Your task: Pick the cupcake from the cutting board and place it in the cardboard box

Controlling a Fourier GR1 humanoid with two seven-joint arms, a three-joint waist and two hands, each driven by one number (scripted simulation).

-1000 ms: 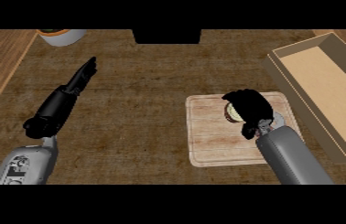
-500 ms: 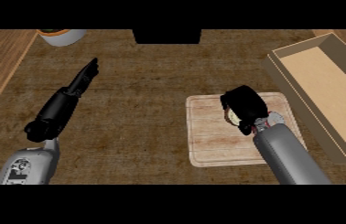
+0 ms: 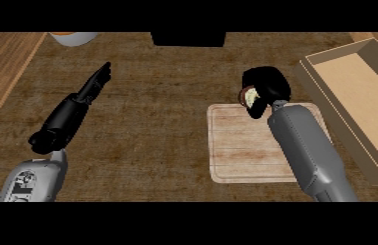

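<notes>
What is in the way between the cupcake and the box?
Nothing visible. The right hand is curled round the cupcake, above the far edge of the board. The box sits open to its right, with only bare counter between them. Its near wall has to be cleared.

The black right hand (image 3: 267, 86) curls round the pale cupcake (image 3: 251, 95), above the far edge of the light wooden cutting board (image 3: 240, 151). The open tan cardboard box (image 3: 353, 96) lies to its right. The black left hand (image 3: 96, 83) points straight-fingered, well apart at the left.
</notes>
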